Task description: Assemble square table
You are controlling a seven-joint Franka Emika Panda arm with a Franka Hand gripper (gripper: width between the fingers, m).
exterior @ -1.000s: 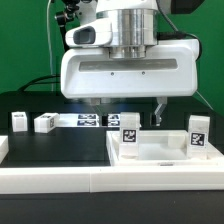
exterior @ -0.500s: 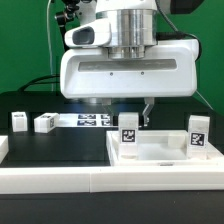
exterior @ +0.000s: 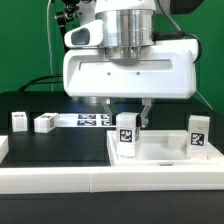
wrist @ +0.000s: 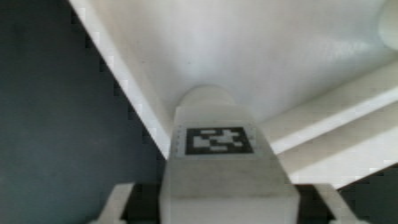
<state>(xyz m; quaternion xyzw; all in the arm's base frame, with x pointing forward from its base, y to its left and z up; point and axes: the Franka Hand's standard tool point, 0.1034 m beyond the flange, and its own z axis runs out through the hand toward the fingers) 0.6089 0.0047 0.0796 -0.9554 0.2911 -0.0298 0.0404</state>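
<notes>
The white square tabletop [exterior: 165, 152] lies at the exterior view's right, with its raised rim showing. One tagged white leg [exterior: 126, 134] stands at its near-left corner, and another leg [exterior: 198, 136] stands at its right. My gripper [exterior: 126, 108] hangs over the first leg with a finger on each side. In the wrist view the leg [wrist: 219, 140] fills the space between my fingers [wrist: 125, 205], which press against its sides. Two more legs [exterior: 19, 121] [exterior: 45, 123] lie on the black surface at the exterior view's left.
The marker board [exterior: 90, 121] lies flat behind the gripper, between the left legs and the tabletop. A long white rail [exterior: 60, 175] edges the near side of the black work surface.
The finger at the exterior view's right has moved left, in toward the leg. The leg itself has turned slightly in place.
</notes>
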